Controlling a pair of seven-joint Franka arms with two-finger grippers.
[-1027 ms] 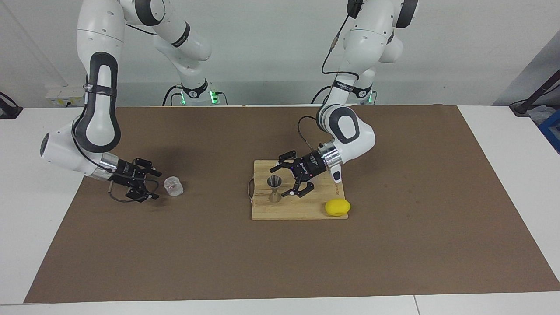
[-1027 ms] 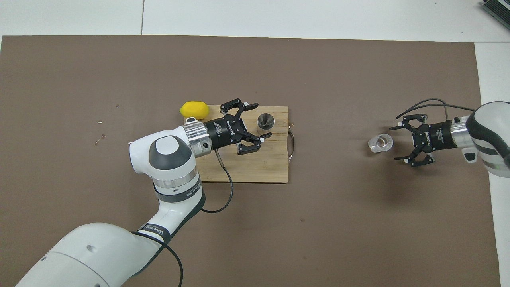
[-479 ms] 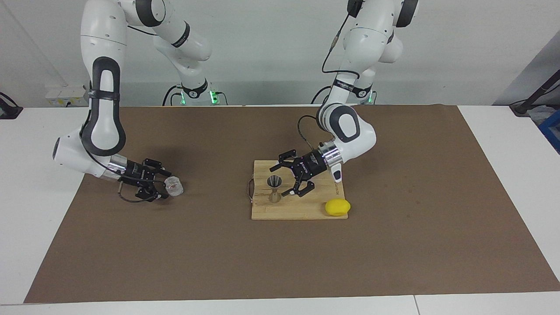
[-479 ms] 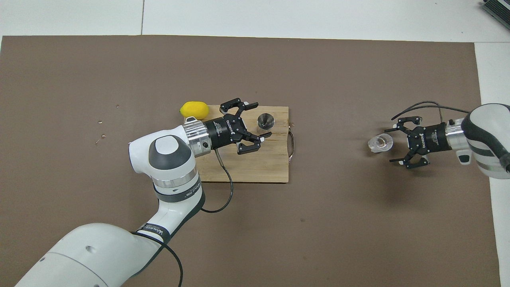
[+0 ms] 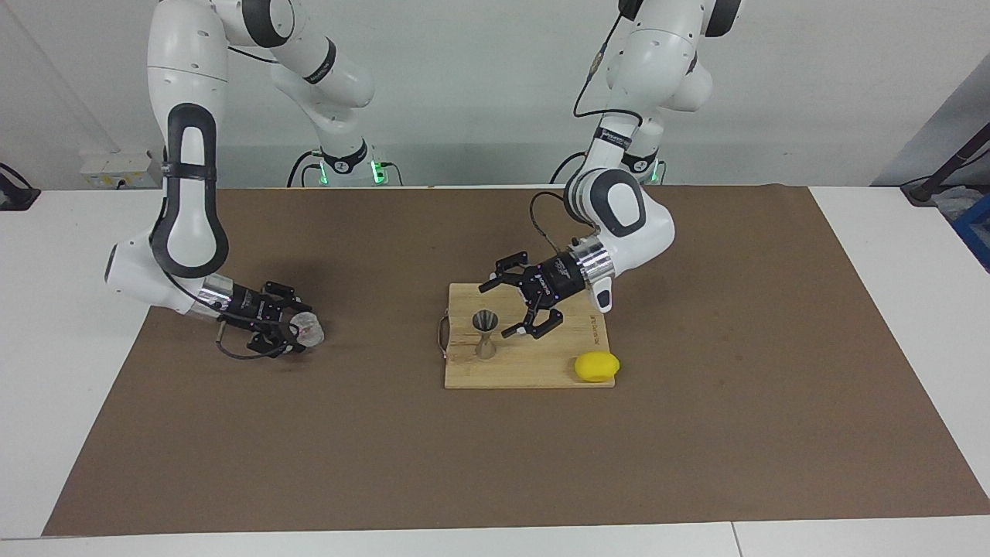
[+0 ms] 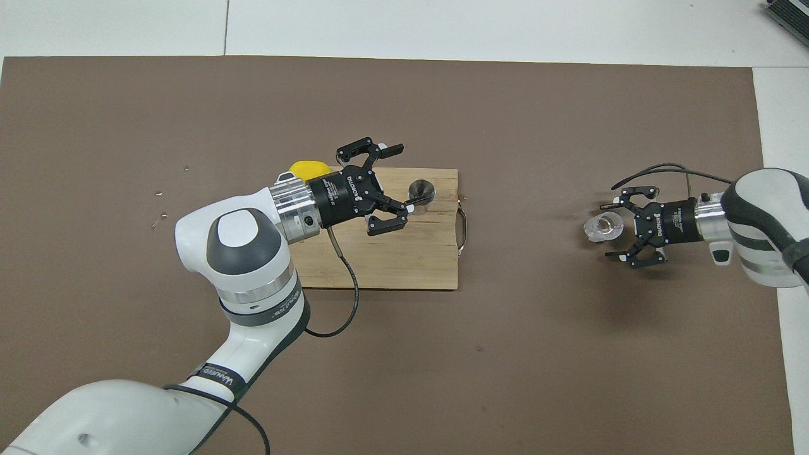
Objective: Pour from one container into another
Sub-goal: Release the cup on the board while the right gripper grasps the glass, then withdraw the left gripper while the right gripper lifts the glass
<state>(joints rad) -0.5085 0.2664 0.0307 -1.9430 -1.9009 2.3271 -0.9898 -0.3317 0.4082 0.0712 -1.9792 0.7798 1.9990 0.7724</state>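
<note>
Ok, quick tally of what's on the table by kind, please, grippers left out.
Glass cup: 1
Metal jigger: 1
Wooden cutting board: 1
Lemon: 1
Brown mat: 1
Total: 5

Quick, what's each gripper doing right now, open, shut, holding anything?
Left gripper: open, holding nothing, beside the jigger.
Right gripper: open around the glass cup, not gripping yet.
</note>
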